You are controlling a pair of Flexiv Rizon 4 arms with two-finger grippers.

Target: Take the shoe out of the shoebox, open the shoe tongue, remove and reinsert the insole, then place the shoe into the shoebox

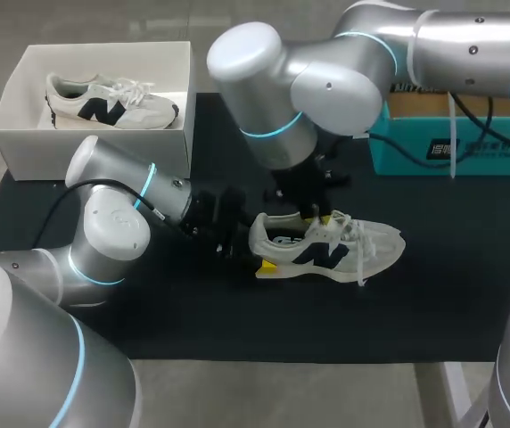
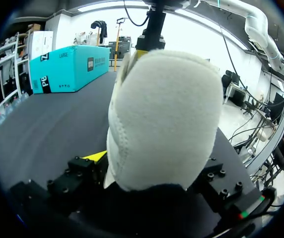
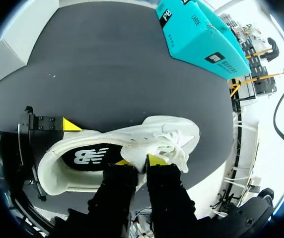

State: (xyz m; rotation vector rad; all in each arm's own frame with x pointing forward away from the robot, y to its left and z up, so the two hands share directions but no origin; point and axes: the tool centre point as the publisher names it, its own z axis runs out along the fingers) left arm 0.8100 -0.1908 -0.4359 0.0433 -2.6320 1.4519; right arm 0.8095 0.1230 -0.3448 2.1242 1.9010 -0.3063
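A white sneaker (image 1: 331, 251) with a dark logo lies on its sole on the black mat (image 1: 433, 294), toe to the right. My left gripper (image 1: 257, 247) comes in low from the left and holds its heel (image 2: 167, 114), one finger on each side; one yellow fingertip (image 2: 95, 156) shows beside it. Reaching down from above, my right gripper (image 3: 142, 161) has its yellow tips close together, pinching the tongue (image 3: 143, 148) by the laces. The insole (image 3: 90, 156) with its dark print lies inside the shoe. The white shoebox (image 1: 23, 134) stands at the back left.
A second white sneaker (image 1: 112, 102) lies in the shoebox. A teal cardboard box (image 1: 451, 147) stands at the back right of the mat. The mat's front strip (image 1: 237, 330) is bare.
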